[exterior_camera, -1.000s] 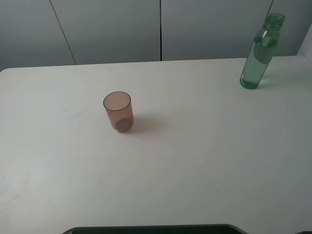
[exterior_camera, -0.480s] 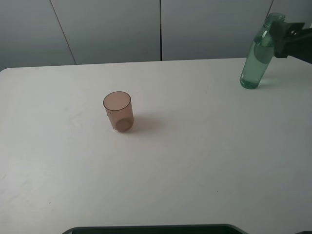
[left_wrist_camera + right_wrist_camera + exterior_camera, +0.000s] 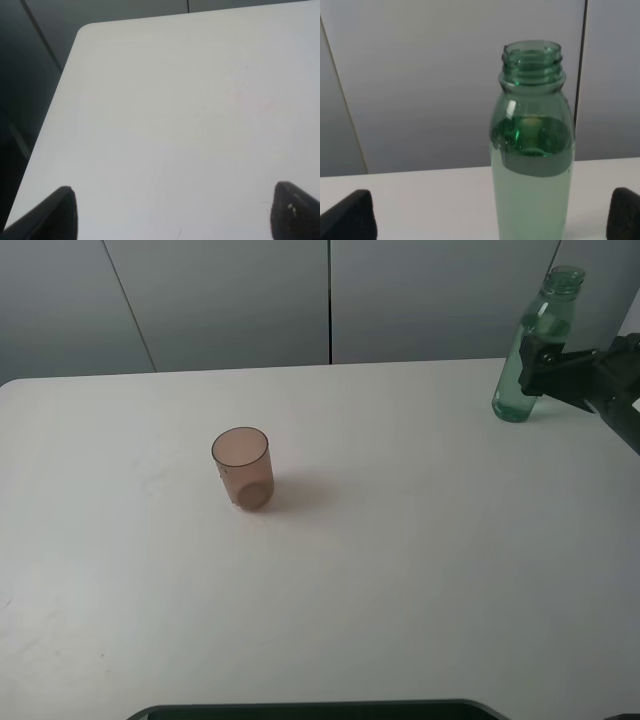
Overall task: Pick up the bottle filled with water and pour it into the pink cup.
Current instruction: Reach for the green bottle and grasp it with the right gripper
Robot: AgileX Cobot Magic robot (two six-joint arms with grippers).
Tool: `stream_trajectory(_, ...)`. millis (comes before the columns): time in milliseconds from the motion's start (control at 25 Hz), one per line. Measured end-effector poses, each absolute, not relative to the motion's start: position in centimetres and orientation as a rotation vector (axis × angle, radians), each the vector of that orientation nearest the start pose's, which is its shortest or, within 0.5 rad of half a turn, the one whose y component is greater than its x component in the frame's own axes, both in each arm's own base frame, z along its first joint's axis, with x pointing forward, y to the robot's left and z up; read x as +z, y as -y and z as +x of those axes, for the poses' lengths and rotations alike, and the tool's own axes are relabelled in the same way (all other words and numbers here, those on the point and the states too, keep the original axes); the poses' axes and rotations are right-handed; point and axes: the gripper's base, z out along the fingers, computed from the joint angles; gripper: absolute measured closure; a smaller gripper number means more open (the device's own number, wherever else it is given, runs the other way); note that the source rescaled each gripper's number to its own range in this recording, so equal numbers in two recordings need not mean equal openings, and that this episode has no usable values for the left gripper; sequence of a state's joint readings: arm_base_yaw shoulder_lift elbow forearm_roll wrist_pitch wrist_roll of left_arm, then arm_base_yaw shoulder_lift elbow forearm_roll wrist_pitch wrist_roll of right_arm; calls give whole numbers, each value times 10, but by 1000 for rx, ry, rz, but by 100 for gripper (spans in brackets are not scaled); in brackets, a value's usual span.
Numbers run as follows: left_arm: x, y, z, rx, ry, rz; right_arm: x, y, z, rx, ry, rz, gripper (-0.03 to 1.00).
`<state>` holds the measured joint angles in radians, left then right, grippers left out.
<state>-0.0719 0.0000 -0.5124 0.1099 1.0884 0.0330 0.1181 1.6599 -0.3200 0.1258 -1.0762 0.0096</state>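
The green-tinted see-through bottle (image 3: 532, 350) stands upright at the table's far right, uncapped and mostly full of water. It is right of the middle in the right wrist view (image 3: 532, 150). My right gripper (image 3: 533, 365) is open and level with the bottle's body, its fingers (image 3: 347, 217) wide apart on either side, not touching it. The pink cup (image 3: 243, 469) stands upright left of the table's middle, far from the bottle. My left gripper (image 3: 172, 215) is open over bare table near the table's left edge; it is out of the exterior view.
The white table (image 3: 400, 570) ends at a grey panelled wall (image 3: 330, 300) behind. A dark rounded edge (image 3: 310, 710) shows at the front. The table's left edge and corner (image 3: 82, 32) show in the left wrist view.
My right arm has come in from the right edge and lowered from the bottle's neck to its body. The bottle and cup have not moved.
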Motion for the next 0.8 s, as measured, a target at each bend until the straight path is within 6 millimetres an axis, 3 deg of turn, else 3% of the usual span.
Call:
stream_trajectory(440, 279, -9, -7, 108, -2054, 100, 123, -21, 297, 12, -1773, 81, -3)
stream_trajectory(800, 279, -9, -7, 108, -2054, 100, 106, -17, 320, -29, -1785, 161, -3)
